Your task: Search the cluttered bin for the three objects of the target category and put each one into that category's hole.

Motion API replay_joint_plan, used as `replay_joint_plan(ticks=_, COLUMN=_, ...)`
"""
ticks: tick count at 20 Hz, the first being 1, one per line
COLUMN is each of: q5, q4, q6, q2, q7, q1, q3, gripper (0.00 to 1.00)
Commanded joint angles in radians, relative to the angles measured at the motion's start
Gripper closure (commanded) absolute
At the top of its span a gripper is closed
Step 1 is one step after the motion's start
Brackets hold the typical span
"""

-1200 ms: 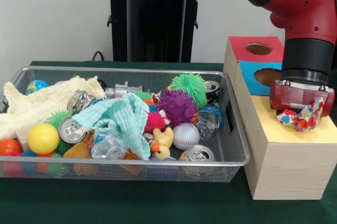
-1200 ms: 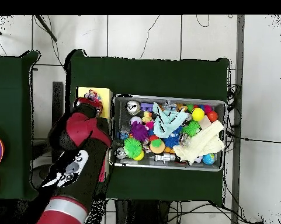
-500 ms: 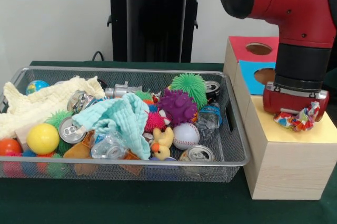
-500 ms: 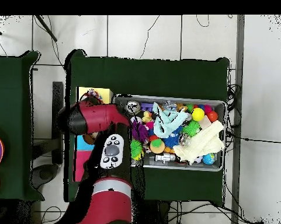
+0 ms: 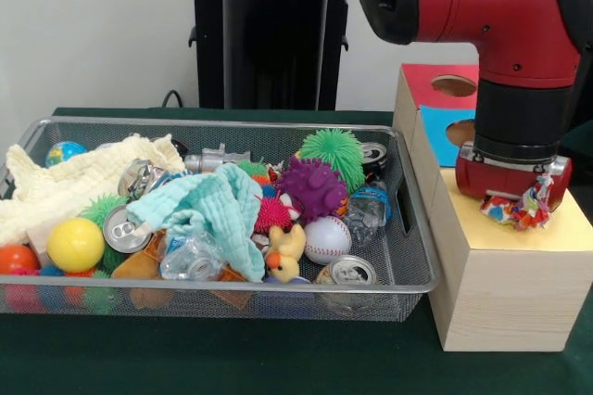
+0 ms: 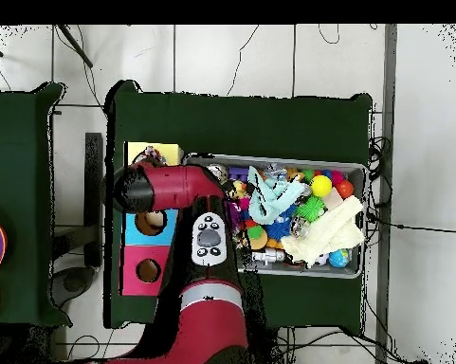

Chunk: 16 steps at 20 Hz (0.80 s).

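One gripper (image 5: pixel 512 198) sits low over the wooden box's (image 5: pixel 505 293) yellow top, clamped on a multicoloured cloth (image 5: pixel 521 210) beside the mesh bin (image 5: pixel 408 228).

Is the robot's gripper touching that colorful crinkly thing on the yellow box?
Touching. In the front view the colorful crinkly thing hangs straight out from under the gripper, with no gap between them, over the yellow box top.

Red arm (image 6: pixel 179 185) over yellow box top (image 6: pixel 154 154)
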Motion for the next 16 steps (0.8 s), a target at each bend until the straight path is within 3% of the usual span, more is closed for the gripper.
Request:
replay_joint_plan(ticks=1, q5=-0.055, q4=0.165, q6=0.107, q2=0.021, q7=-0.068, q1=-0.052, q3=0.101, gripper=0.00)
replay_joint_plan(ticks=8, q5=-0.053, q4=0.203, q6=0.129, q2=-0.043, q7=-0.058, q1=-0.061, q3=0.110, gripper=0.00)
replay_joint_plan(ticks=16, q5=-0.054, q4=0.274, q6=0.186, q2=-0.242, q7=-0.036, q1=-0.017, q3=0.046, gripper=0.00)
